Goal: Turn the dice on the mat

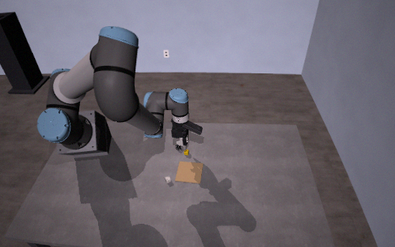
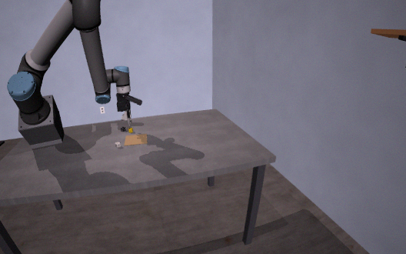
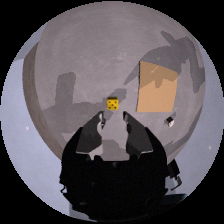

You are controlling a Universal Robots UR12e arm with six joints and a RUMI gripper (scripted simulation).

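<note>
Below my gripper (image 3: pixel 113 118), whose fingers are partly spread and pinch nothing, I see the yellow die (image 3: pixel 113 103) resting on the table (image 1: pixel 262 180) just ahead of the fingertips, beside the mat (image 3: pixel 156 90), not on it.

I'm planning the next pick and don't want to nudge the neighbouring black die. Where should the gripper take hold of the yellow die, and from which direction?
Judging by its pose, grip the yellow die across two opposite upright side faces, coming straight down from above. It sits flat on the table, off the mat, and the partly open, empty gripper is close beside it. Keep the fingers clear of the black die.
</note>
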